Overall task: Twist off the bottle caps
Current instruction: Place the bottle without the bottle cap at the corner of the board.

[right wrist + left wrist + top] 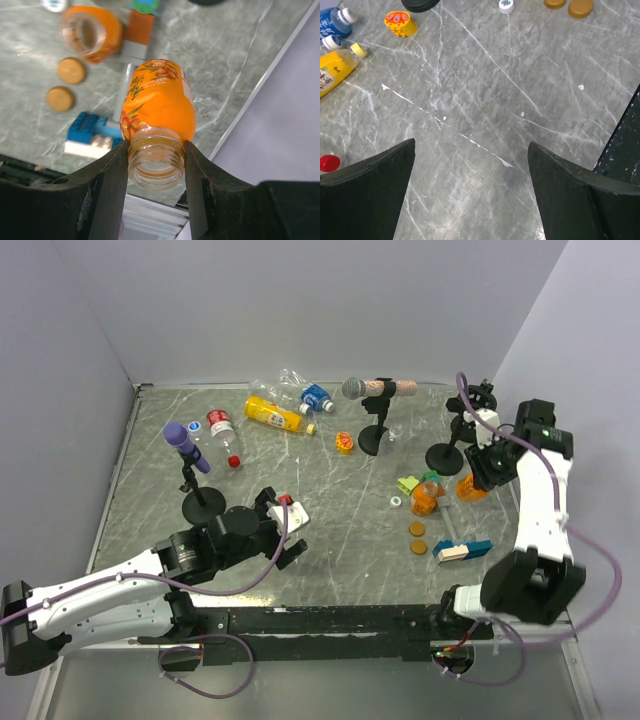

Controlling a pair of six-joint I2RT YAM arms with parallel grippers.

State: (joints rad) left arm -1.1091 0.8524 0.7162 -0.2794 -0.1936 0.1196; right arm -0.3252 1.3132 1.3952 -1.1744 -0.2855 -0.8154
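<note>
Right gripper (156,156) clamps one capless orange bottle (159,107) by its neck; left gripper (471,146) gapes empty; two brown caps (71,70) lie loose.

Left pincer (471,146) spread wide, right pincer (157,150) clamped, arm upright

The grey worktop (340,530) has white streaks. A yellow bottle (272,416) lies on it. Two brown caps (417,530) sit near toy blocks (462,551).
</note>
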